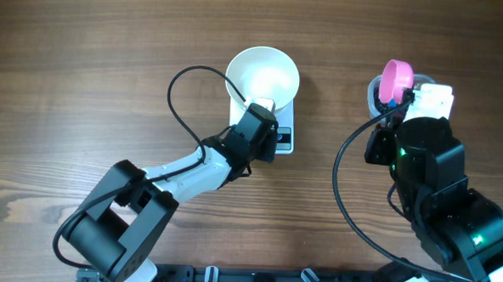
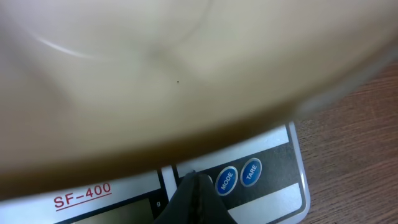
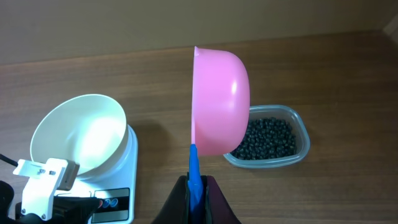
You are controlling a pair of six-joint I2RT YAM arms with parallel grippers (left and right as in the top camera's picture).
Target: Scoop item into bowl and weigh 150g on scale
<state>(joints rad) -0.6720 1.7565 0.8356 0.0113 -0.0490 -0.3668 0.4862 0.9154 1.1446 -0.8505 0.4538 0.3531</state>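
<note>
Scale (image 1: 284,136) under bowl (image 1: 263,73), left hand (image 2: 196,185) closed, empty, by buttons (image 2: 238,176) — right hand (image 3: 196,190) clamping scoop handle (image 3: 194,163).

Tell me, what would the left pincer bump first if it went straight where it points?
Probably the scale: the shut left pincer aims at its button strip, beside the blue MODE button. It may already touch; depth is unclear. The bowl sits beyond.
</note>
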